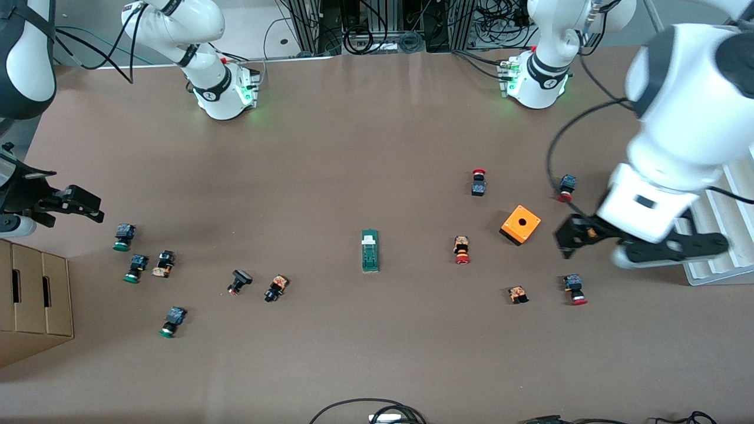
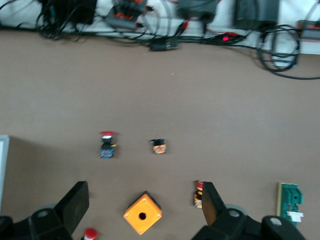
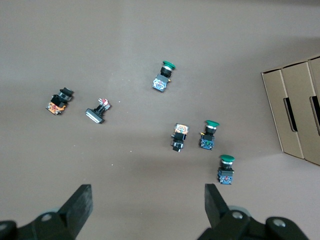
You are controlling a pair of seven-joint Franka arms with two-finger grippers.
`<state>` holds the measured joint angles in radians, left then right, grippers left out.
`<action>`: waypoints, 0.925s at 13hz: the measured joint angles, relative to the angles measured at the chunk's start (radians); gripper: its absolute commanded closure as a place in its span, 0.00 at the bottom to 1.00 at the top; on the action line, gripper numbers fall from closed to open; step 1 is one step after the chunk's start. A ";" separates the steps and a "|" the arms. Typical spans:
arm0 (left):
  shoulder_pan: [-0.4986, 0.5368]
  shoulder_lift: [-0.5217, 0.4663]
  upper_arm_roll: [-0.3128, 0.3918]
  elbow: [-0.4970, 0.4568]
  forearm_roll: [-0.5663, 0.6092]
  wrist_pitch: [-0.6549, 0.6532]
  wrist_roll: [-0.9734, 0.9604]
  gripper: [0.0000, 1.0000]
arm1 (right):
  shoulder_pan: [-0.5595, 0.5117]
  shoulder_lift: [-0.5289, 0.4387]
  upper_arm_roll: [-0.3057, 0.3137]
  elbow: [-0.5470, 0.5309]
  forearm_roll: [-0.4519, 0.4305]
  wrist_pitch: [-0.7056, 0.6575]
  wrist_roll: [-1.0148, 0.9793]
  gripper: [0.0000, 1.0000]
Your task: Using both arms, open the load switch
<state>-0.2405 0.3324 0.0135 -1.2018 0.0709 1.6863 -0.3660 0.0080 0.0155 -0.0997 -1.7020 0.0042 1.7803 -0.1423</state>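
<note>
Front view shows the load switch (image 1: 370, 251) lying flat mid-table, white end toward the robots' bases, between the two grippers and well apart from both. The left gripper (image 1: 642, 244) hangs with fingers spread wide, holding nothing, just beside the orange box (image 1: 520, 224). The right gripper (image 1: 70, 206) hovers at the right arm's end of the table, fingers likewise spread and empty, above green-capped push-buttons (image 1: 123, 237) and near the cardboard box (image 1: 35, 300).
</note>
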 measured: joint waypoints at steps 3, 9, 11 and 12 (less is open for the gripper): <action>0.072 -0.004 0.000 0.000 -0.020 -0.092 0.017 0.00 | 0.000 0.000 0.002 0.005 0.000 0.002 0.000 0.00; 0.162 -0.087 0.000 -0.094 -0.028 -0.146 0.133 0.00 | 0.000 0.000 0.002 0.006 0.000 0.012 0.000 0.00; 0.178 -0.118 0.000 -0.143 -0.032 -0.146 0.143 0.00 | 0.001 0.000 0.002 0.008 0.000 0.012 0.000 0.00; 0.188 -0.132 0.000 -0.167 -0.037 -0.146 0.149 0.00 | 0.001 0.000 0.002 0.008 0.000 0.012 0.000 0.00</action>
<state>-0.0522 0.2000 0.0136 -1.3684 0.0337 1.5402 -0.2174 0.0088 0.0155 -0.0973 -1.6940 0.0042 1.7928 -0.1425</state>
